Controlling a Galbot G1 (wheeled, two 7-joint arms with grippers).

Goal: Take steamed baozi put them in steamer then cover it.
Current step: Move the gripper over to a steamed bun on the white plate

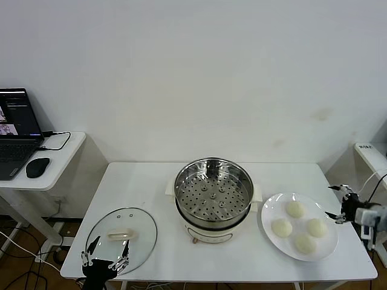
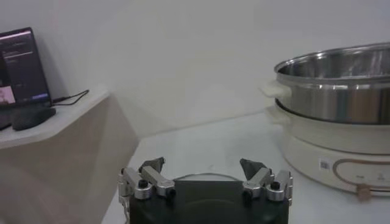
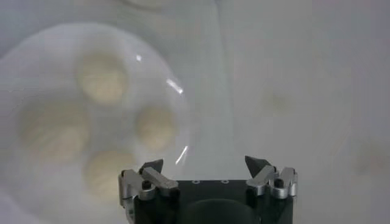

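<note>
The white counter (image 1: 145, 187) carries three things in a row. The glass cover (image 1: 121, 238) lies flat at its front left corner. The steamer (image 1: 213, 199) stands open in the middle on its cream base. A white plate (image 1: 273, 212) on the right holds four baozi (image 1: 295, 209).

Four pale baozi (image 1: 299, 226) sit on the plate right of the open steel steamer (image 1: 213, 198); the glass cover (image 1: 121, 237) lies flat, left.
</note>
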